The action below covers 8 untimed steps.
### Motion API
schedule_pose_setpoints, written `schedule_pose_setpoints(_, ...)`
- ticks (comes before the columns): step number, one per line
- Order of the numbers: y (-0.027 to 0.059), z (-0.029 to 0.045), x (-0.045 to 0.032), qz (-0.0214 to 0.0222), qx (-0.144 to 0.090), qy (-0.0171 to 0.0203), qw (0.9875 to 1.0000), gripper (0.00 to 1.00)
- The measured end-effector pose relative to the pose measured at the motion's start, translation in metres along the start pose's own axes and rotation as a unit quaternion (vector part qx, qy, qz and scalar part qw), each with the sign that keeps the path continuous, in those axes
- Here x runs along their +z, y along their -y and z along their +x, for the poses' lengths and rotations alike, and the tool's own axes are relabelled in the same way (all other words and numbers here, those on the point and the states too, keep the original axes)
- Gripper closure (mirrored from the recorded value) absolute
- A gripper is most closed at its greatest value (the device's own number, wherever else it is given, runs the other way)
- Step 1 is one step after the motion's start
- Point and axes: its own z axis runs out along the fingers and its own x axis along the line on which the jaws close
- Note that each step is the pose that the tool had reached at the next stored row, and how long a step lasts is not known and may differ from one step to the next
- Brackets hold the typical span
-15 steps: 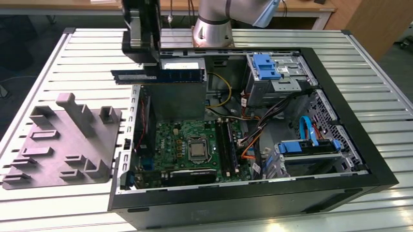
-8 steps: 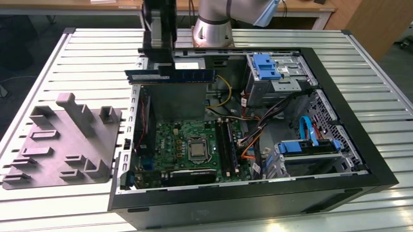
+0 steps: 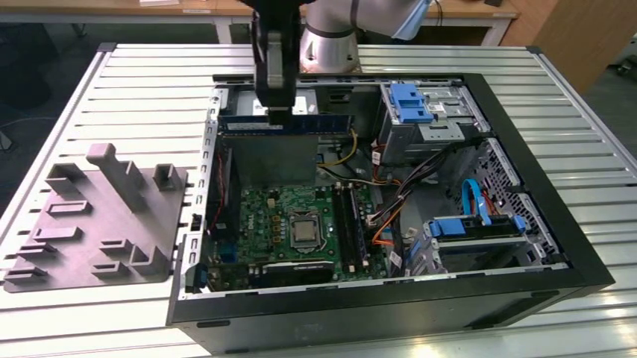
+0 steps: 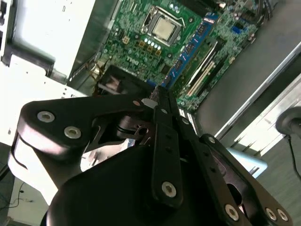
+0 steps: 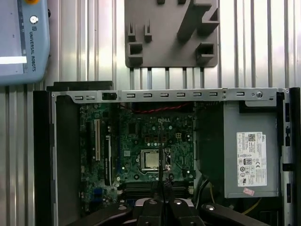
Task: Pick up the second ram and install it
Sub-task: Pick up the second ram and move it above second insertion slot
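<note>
In the exterior view my gripper [image 3: 282, 112] is shut on the second ram [image 3: 289, 124], a long blue-green stick held level at its middle. It hangs above the motherboard in the open computer case [image 3: 518, 149], to one side of the grey power supply [image 3: 283, 158]. The green motherboard [image 3: 289, 224] with its bare processor [image 3: 300, 231] and dark memory slots [image 3: 345, 216] lies lower, toward the case's front. In the second wrist view the stick [image 4: 190, 49] runs out from the shut fingertips [image 4: 160, 101] over the board. The first wrist view shows the gripper [image 5: 162, 205] above the board [image 5: 150, 141].
A grey plastic tray [image 3: 100, 216] with upright tabs lies on the slatted table at the exterior view's left, beside the case. Blue drive brackets [image 3: 410, 103] and loose cables [image 3: 393, 194] fill the case's other side. A teach pendant [image 5: 23, 42] lies on the table in the first wrist view.
</note>
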Motion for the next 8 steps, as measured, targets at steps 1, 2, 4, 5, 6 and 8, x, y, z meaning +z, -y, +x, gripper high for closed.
schedule_pose_setpoints(1,0.0018,0.0000,0.0018,0.0000,0.000,0.0001,1.0000,0.89)
schedule_pose_setpoints(2,0.0031,0.0000,0.0036,0.0000,0.000,0.0001,1.0000,0.89)
schedule_pose_setpoints(4,0.0045,0.0000,0.0070,-0.0001,0.000,-0.0001,1.0000,0.89)
schedule_pose_setpoints(5,0.0050,0.0001,0.0088,-0.0001,0.000,-0.0001,1.0000,0.89)
schedule_pose_setpoints(6,0.0051,0.0001,0.0107,0.0000,0.000,0.0000,1.0000,0.89)
schedule_pose_setpoints(8,0.0053,0.0002,0.0144,0.0000,0.000,0.0000,1.0000,0.89)
